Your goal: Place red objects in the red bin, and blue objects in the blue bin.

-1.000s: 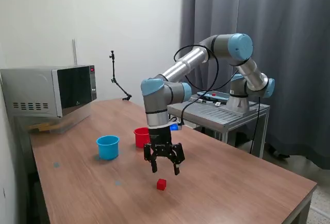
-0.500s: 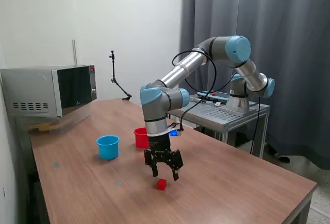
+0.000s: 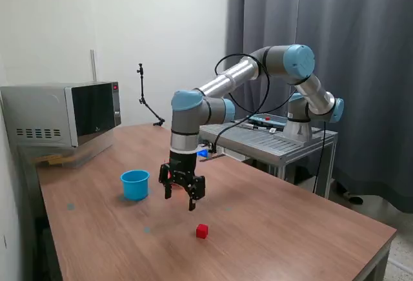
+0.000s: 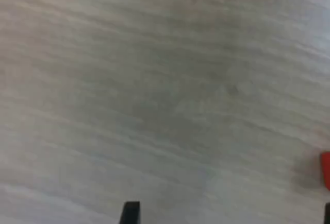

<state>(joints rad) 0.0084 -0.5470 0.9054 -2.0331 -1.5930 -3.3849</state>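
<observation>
gripper point(image 3: 180, 198): fingers spread wide, empty, above mid-desk
red cube point(image 3: 202, 230): on desk, toward near edge
blue bin point(image 3: 135, 184): upright, beside gripper

Our gripper point(image 3: 180, 194), poised directly above the red cube point(image 3: 202, 230) a second ago, has swung toward the exterior view's left and now hangs beside the blue bin point(image 3: 135, 183), its fingers point(image 3: 191, 201) spread as before and empty. In moving, it has come in front of the red bin point(image 3: 166, 179), hiding most of it. We left the cube behind us.
</observation>
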